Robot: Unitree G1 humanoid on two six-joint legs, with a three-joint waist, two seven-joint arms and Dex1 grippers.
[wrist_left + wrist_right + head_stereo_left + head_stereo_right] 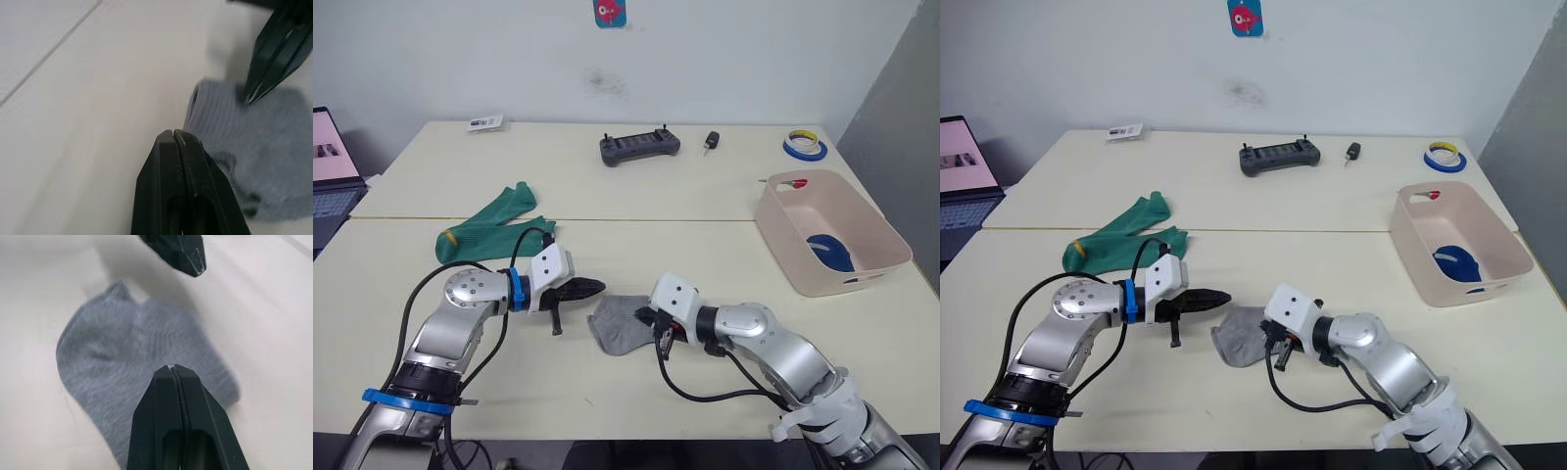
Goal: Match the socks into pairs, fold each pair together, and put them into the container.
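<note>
**Lying flat between two closed hands: the grey sock**

Lying on the near part of the tabletop [724,211], the grey sock [619,325] is spread flat, a little crumpled at one end. The right hand [644,315] is over its right edge, and its two black fingers are pressed together with no gap; from the wrist view they point down at the cloth, but I cannot tell if any cloth is caught between them. The left hand [595,287] is just beside the sock's left upper corner, with its fingers also closed together and holding nothing.

Further left and back, the green socks [489,225] lie together, one across the other, with a yellow mark near the cuff. At the right side of the tabletop stands the container [881,235], well apart from the grey sock, with something dark blue [829,251] inside it.

Along the far edge are a black controller [639,147], a small dark key fob [711,142], a roll of tape [804,146] and a small card [485,122].
</note>
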